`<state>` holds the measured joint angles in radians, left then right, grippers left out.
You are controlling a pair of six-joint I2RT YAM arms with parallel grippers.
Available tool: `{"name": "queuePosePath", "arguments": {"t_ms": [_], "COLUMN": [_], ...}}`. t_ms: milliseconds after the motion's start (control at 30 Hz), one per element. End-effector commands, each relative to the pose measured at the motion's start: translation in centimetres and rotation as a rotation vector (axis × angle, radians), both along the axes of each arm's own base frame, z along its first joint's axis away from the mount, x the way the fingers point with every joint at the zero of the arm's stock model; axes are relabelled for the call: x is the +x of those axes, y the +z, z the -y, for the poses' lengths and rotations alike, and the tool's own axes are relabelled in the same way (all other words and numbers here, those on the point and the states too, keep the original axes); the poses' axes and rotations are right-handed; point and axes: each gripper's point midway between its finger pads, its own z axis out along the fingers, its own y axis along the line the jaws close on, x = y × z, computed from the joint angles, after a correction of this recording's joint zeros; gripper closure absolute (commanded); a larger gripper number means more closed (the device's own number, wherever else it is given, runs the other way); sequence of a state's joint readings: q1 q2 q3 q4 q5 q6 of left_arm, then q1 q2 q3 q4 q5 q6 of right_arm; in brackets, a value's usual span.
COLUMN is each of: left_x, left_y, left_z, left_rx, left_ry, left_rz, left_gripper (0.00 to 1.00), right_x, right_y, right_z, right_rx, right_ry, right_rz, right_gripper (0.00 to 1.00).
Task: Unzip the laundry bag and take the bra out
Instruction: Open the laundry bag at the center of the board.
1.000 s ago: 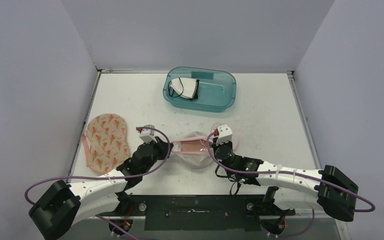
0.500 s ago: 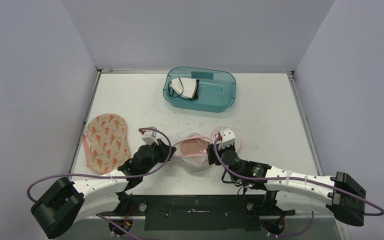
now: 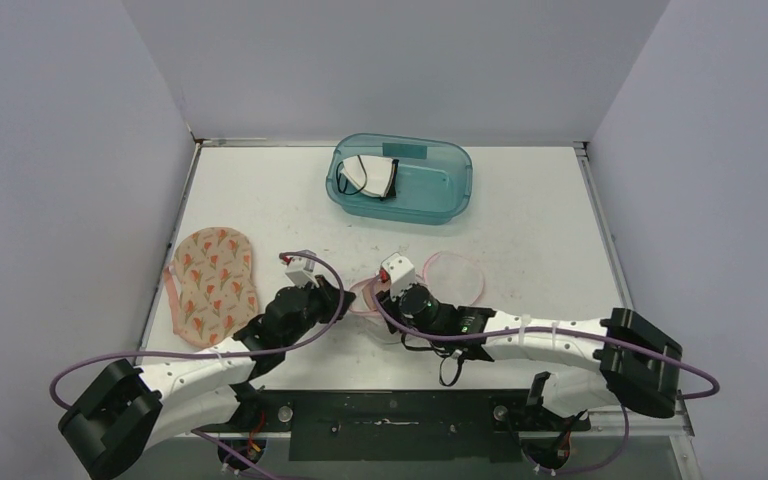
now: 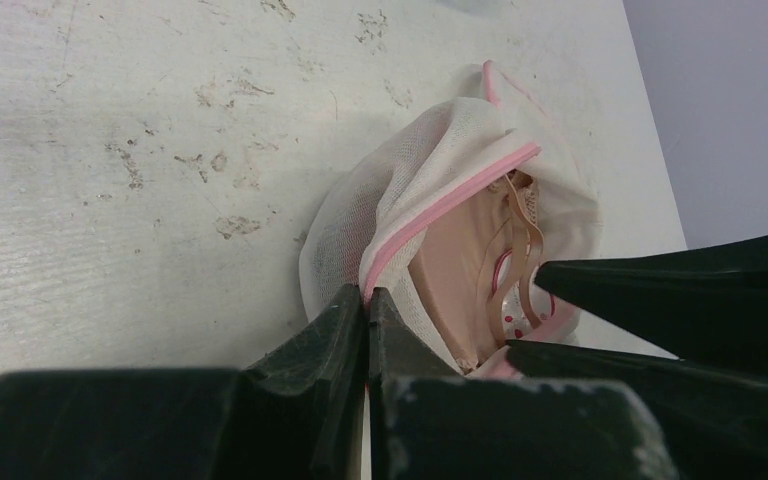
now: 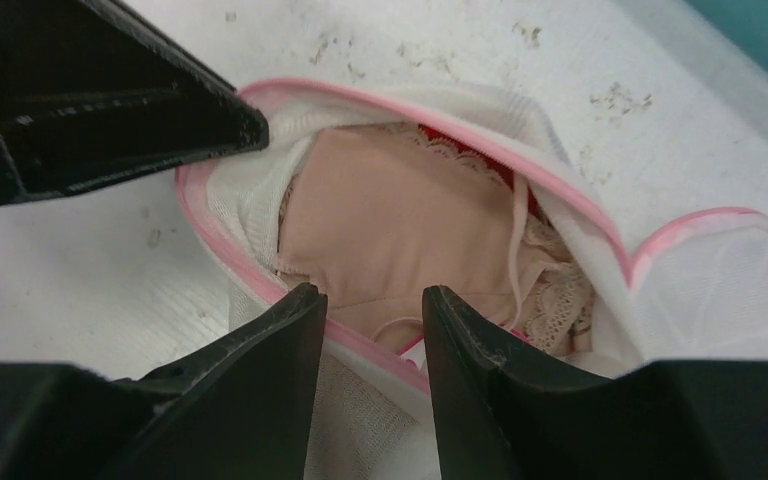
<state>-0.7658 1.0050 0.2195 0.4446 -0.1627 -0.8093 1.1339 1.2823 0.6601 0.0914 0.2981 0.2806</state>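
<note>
Near the front edge of the table, between your two arms, lies the laundry bag, white mesh with pink trim. Its mouth gapes, with the peach bra inside, lace and a thin strap showing. Your left gripper has its jaws pressed together, pinching the bag's pink rim. Your right gripper hangs over the opening, jaws partly spread and straddling the near rim. The bag's loose flap lies to the right, with bare tabletop beyond it. Further back stands a teal tub holding a white-and-black garment. A floral fabric piece lies by the left edge, beside your left arm and well apart from the bag.
</note>
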Motion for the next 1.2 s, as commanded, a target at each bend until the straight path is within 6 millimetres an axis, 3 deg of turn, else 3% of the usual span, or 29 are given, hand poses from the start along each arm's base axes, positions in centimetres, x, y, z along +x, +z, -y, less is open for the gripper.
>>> {"name": "queuePosePath", "arguments": {"t_ms": [0,200,400,500,567,633,733,833,933,1167], "left_x": [0.1,0.1,0.2,0.1,0.0,-0.1,-0.3,-0.4,-0.5,-0.8], "left_y": [0.9,0.4,0.0,-0.4,-0.8,-1.2,-1.6,-1.8,-2.1,-2.3], "left_z": [0.1,-0.3,-0.2,-0.1,0.0,-0.1,-0.2,-0.3,-0.4,-0.4], "left_rx": [-0.023,-0.014,-0.002,0.005,0.013,0.025,0.032,0.033,0.034,0.026], "left_ry": [-0.002,0.010,0.006,-0.002,-0.011,-0.019,-0.025,-0.026,-0.028,-0.040], "left_rz": [0.029,0.022,0.018,0.016,0.014,0.012,0.015,0.019,0.019,0.022], "left_gripper": [1.00,1.00,1.00,1.00,1.00,1.00,1.00,1.00,1.00,1.00], "right_x": [-0.7,-3.3,-4.9,-4.4,-3.5,-2.5,-1.6,-0.8,-0.1,0.9], "right_y": [-0.9,-2.6,-4.1,-4.5,-3.0,-0.8,2.3,3.9,3.8,1.7], "right_z": [-2.1,-1.9,-1.3,-0.8,-0.6,-0.4,-0.9,-1.6,-2.6,-4.5], "right_rx": [-0.011,-0.066,-0.119,-0.145,-0.093,-0.024,0.075,0.097,0.064,0.009], "right_ry": [0.090,0.179,0.219,0.179,0.102,0.034,-0.011,-0.036,-0.040,-0.053], "right_rz": [-0.020,-0.048,-0.084,-0.085,-0.059,-0.014,0.030,0.057,0.062,0.051], "right_gripper": [0.59,0.67,0.67,0.61,0.45,0.35,0.32,0.32,0.32,0.34]}}
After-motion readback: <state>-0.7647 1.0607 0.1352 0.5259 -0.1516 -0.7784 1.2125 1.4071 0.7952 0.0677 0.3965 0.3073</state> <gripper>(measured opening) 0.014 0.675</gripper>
